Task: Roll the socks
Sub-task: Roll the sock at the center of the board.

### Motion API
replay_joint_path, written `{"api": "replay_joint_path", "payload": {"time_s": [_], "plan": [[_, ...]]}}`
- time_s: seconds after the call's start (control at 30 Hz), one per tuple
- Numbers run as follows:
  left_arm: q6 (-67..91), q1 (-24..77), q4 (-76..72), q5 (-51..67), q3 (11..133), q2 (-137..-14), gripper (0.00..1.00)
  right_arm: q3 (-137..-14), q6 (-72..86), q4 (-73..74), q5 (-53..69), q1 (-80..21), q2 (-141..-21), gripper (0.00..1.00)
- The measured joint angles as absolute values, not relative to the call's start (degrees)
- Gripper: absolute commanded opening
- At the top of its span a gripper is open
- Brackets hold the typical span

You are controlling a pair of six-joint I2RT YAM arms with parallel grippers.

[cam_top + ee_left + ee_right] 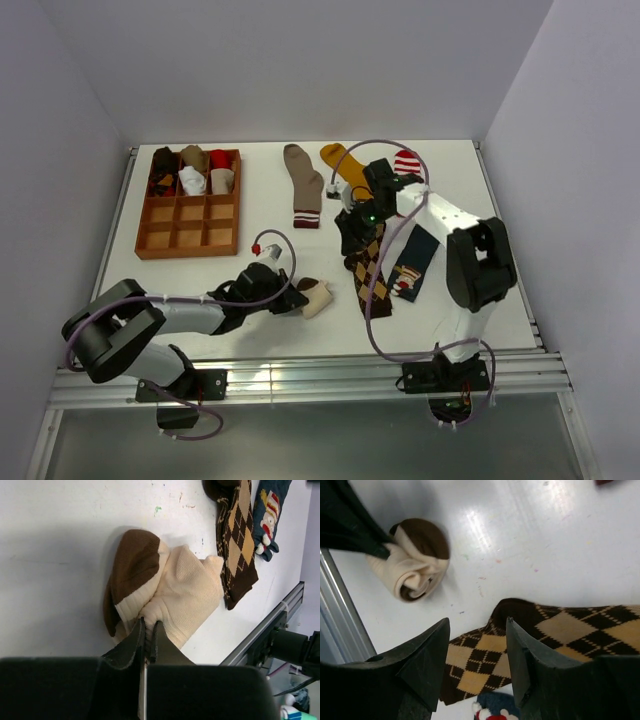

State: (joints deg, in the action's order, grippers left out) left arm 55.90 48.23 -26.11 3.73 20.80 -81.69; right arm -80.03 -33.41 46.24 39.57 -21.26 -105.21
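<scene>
The bundled cream-and-brown fabric sock lies at the near middle of the white table. The left gripper pinches its cream fold, jaws nearly together. To the right, the right gripper hovers, jaws wide and empty, over the flat brown argyle sock.

The top external view looks steeply down from high behind the near edge, taking in the whole desk. The left wrist view sits very close to the cream-and-brown sock, which lies just past the left hand. The right wrist view faces that sock from farther off, beyond the right hand. All three views share it.
</scene>
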Motion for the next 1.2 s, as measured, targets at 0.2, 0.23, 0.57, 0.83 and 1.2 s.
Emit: {"api": "replay_joint_path", "payload": {"time_s": [0.2, 0.23, 0.57, 0.83, 1.2], "plan": [[55.81, 44.42, -24.47, 9.67, 24.43, -85.58, 0.00, -67.55, -39.05, 40.84, 39.64, -22.61, -94.17, 0.61], [55.37, 43.68, -23.62, 10.94, 25.36, -86.37, 0.00, -65.39, -40.49, 39.81, 39.59, -22.87, -92.20, 0.62], [49.93, 39.46, -13.89, 20.47, 34.89, -93.03, 0.00, -41.43, -50.35, 24.45, 31.66, -32.95, -71.20, 0.69], [45.76, 37.80, -8.19, 26.37, 40.73, -97.36, 0.00, -29.87, -54.63, 10.72, 22.76, -43.86, -66.08, 0.70], [40.62, 36.53, -0.54, 30.98, 46.72, -101.01, 0.00, -21.98, -59.96, -6.11, 12.67, -52.31, -65.36, 0.70]]}}
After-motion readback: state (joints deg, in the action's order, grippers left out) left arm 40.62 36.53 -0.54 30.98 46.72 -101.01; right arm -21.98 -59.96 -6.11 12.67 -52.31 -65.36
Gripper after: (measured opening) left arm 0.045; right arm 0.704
